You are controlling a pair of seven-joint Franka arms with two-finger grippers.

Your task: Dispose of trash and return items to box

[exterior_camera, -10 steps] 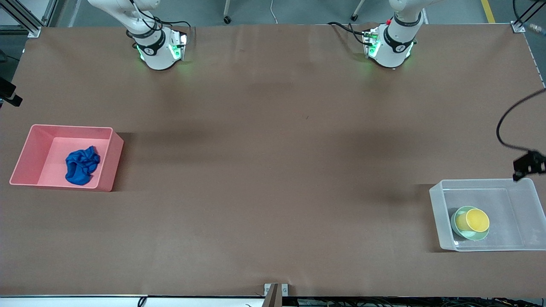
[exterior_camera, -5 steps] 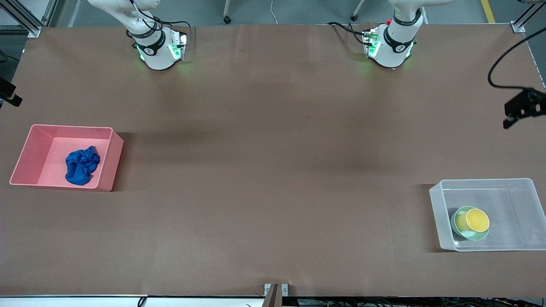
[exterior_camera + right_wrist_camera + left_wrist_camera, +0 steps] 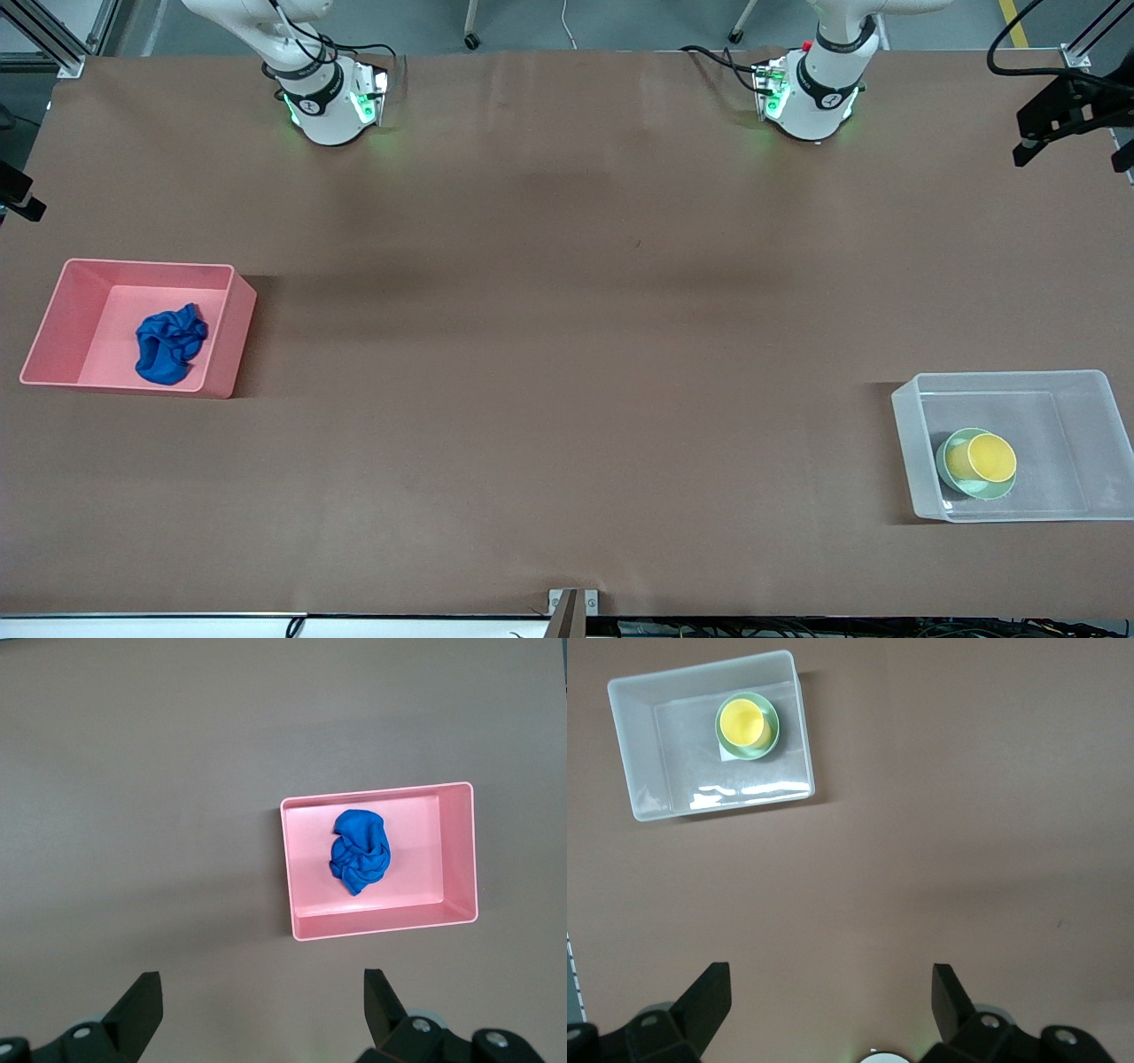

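1. The pink bin (image 3: 137, 326) is an opaque, smooth-walled rectangle toward the right arm's end of the table; the crumpled royal-blue cloth wad (image 3: 170, 344), deeply folded, lies on its floor.
2. The right gripper (image 3: 263, 1010) hangs high above bare table near the pink bin (image 3: 379, 861); its two dark fingers stand wide apart with nothing between them, and the cloth wad (image 3: 359, 850) shows below it in the right wrist view.
3. The table (image 3: 567, 310) is covered by a matte brown sheet with faint creases; grey floor and chair legs show along its upper edge, where the two white arm bases glow green.
4. The clear frosted box (image 3: 1005, 445), rectangular with rounded corners, sits toward the left arm's end of the table. Inside, the glossy yellow cup (image 3: 982, 458) sits in the shallow mint-green bowl (image 3: 953, 467).
5. The left gripper (image 3: 830, 1008) is high over bare table, its jaws spread wide and empty, with the box (image 3: 709, 734) well apart from it.
6. No writing is legible.
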